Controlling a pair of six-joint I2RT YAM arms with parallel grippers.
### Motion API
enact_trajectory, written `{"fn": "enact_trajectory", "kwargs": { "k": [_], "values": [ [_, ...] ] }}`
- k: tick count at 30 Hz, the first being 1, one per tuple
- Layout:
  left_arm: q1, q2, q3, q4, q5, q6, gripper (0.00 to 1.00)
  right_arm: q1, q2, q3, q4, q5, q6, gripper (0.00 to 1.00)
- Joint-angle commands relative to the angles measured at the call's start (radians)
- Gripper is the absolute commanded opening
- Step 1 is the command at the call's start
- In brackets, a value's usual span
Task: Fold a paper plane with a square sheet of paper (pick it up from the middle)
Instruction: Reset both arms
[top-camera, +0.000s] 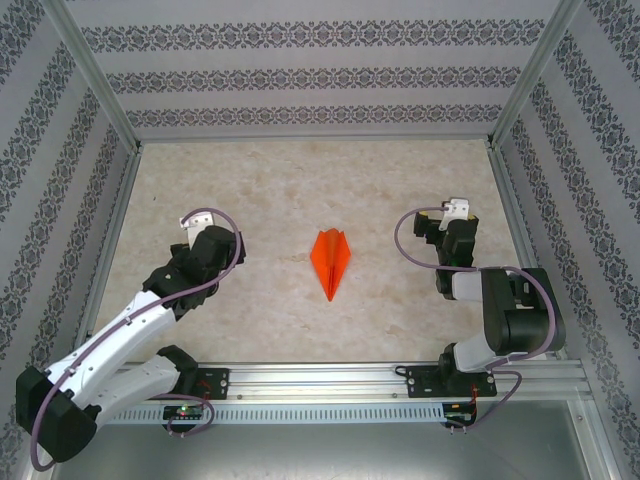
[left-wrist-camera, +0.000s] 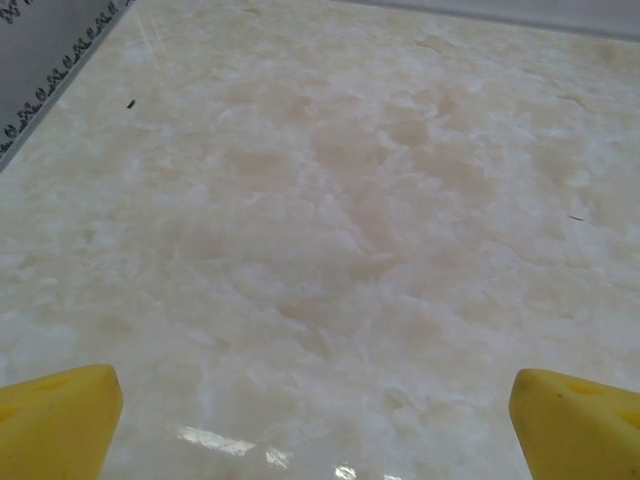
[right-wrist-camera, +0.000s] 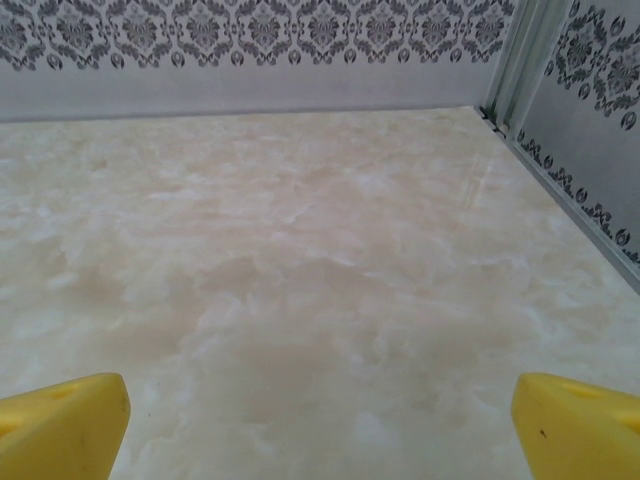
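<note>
Two arms flank one bright orange paper plane (top-camera: 332, 260), which lies flat on the pale marbled desk (top-camera: 270, 180) about midway between them and well apart from both. In the overhead view the plane is a narrow dart with a centre crease; its sharp nose points toward the near edge of the desk and its wider tail toward the far wall. The left tool (top-camera: 200, 236) sits to the left of the plane and the right tool (top-camera: 455, 224) to its right, each well above the desk and touching nothing that can be seen. In the left wrist view, that tool's yellow fingertips (left-wrist-camera: 55, 425) stand in the two bottom corners, spread wide, with bare glossy desk between them, so the left tool is released and grasps nothing. The right wrist view shows the same arrangement: yellow fingertips (right-wrist-camera: 60, 425) far apart at the lower corners, desk surface between them, the right tool released and empty. Beyond the right tool's fingers the desk runs to a grey patterned wall (right-wrist-camera: 260, 40) and a metal corner post (right-wrist-camera: 525, 55). A looped grey-purple cable (top-camera: 400, 238) arcs beside the right wrist. Both arm bases are bolted to a metal rail (top-camera: 330, 380) along the near edge.
</note>
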Motion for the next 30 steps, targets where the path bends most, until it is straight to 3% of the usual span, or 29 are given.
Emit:
{"fn": "enact_trajectory", "kwargs": {
  "k": [1, 9, 13, 20, 23, 27, 30],
  "values": [
    [0.058, -0.01, -0.019, 0.09, -0.002, 0.071, 1.0, 0.002, -0.01, 0.005, 0.043, 0.012, 0.026, 0.98],
    [0.296, 0.047, -0.139, 0.39, 0.073, 0.26, 1.0, 0.001, -0.013, 0.005, 0.04, 0.012, 0.026, 0.98],
    [0.423, 0.121, -0.182, 0.527, 0.147, 0.266, 1.0, 0.001, -0.012, 0.005, 0.04, 0.011, 0.026, 0.98],
    [0.468, 0.426, -0.287, 1.083, 0.301, 0.458, 1.0, 0.001, -0.012, 0.005, 0.04, 0.011, 0.026, 0.98],
    [0.477, 0.513, -0.263, 1.199, 0.355, 0.523, 1.0, 0.001, -0.011, 0.005, 0.04, 0.01, 0.026, 0.98],
    [0.497, 0.605, -0.226, 1.219, 0.526, 0.569, 1.0, 0.001, -0.011, 0.004, 0.04, 0.01, 0.026, 0.98],
    [0.5, 0.604, -0.281, 1.309, 0.531, 0.565, 1.0, 0.001, -0.012, 0.005, 0.041, 0.011, 0.026, 0.98]
  ]
}}
